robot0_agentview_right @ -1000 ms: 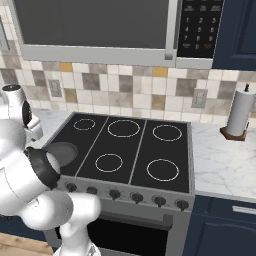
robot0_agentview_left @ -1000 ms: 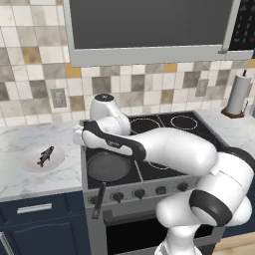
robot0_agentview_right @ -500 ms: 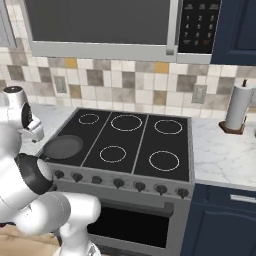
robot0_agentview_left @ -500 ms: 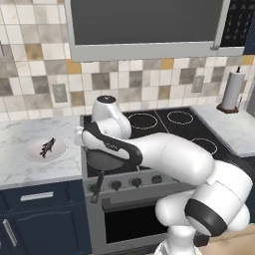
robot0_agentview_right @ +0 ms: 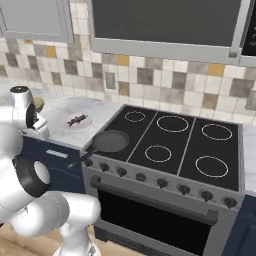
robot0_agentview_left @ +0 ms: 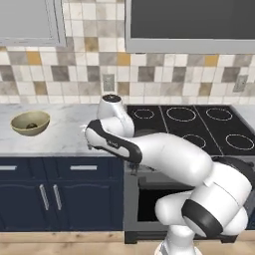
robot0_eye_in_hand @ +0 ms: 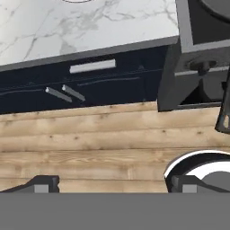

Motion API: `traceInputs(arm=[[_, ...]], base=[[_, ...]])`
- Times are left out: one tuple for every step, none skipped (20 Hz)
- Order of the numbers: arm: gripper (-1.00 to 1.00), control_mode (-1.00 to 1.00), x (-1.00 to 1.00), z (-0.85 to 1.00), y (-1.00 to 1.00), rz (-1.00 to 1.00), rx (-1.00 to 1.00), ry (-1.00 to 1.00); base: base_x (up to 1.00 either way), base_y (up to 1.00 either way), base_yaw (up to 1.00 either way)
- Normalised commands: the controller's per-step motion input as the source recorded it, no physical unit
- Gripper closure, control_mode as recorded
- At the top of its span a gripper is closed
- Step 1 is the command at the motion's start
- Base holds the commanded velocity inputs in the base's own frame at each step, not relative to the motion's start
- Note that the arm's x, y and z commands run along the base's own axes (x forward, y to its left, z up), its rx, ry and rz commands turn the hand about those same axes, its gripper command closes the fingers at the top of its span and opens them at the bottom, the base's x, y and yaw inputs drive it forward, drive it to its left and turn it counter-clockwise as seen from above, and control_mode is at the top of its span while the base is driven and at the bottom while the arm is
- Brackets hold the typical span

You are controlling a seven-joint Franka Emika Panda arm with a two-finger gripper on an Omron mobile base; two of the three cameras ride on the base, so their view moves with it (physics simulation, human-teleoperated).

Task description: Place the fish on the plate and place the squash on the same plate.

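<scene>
The white plate (robot0_agentview_right: 85, 123) rests on the marble counter left of the stove, and the small dark fish (robot0_agentview_right: 76, 119) lies on it. In the tan bowl (robot0_agentview_left: 20, 119) further left lies a small dark-green lump, the squash (robot0_agentview_left: 31, 126). My arm bends across the counter's front edge and covers the plate in the left base view. In the hand view my gripper (robot0_eye_in_hand: 114, 185) is open with nothing between its fingertips (robot0_eye_in_hand: 45, 183). It looks down at the dark blue drawers and the wooden floor, with the plate's rim (robot0_eye_in_hand: 76, 1) at the top edge.
A dark grey frying pan (robot0_agentview_right: 111, 141) sits on the stove's front left burner, its handle (robot0_agentview_right: 82, 160) sticking out over the edge. The black stove (robot0_agentview_right: 175, 145) fills the right side. Cabinet handles (robot0_eye_in_hand: 63, 93) are below the counter. A tiled wall is behind.
The base has shifted, so both base views have swung left; the tan bowl has come into the left view. The fish stays on the plate. The arm keeps roughly the same bent pose.
</scene>
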Motion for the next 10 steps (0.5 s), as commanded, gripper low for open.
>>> traceInputs(arm=[[-1.0,1.0,0.0,0.0,0.0,0.0,0.0,0.0],[-1.0,1.0,0.0,0.0,0.0,0.0,0.0,0.0],[-1.0,1.0,0.0,0.0,0.0,0.0,0.0,0.0],[-1.0,1.0,0.0,0.0,0.0,0.0,0.0,0.0],[-1.0,1.0,0.0,0.0,0.0,0.0,0.0,0.0],[-1.0,1.0,0.0,0.0,0.0,0.0,0.0,0.0],[-1.0,1.0,0.0,0.0,0.0,0.0,0.0,0.0],[-1.0,1.0,0.0,0.0,0.0,0.0,0.0,0.0],[-1.0,1.0,0.0,0.0,0.0,0.0,0.0,0.0],[-1.0,1.0,0.0,0.0,0.0,0.0,0.0,0.0]], base=[[0.14,0.82,0.22],[0.24,0.82,0.17],[0.37,0.84,0.08],[0.45,0.84,0.02],[0.5,0.83,0.0],[0.5,0.82,0.0],[0.49,0.8,0.0],[0.49,0.77,-0.03],[0.5,0.75,-0.06],[0.5,0.76,-0.05]])
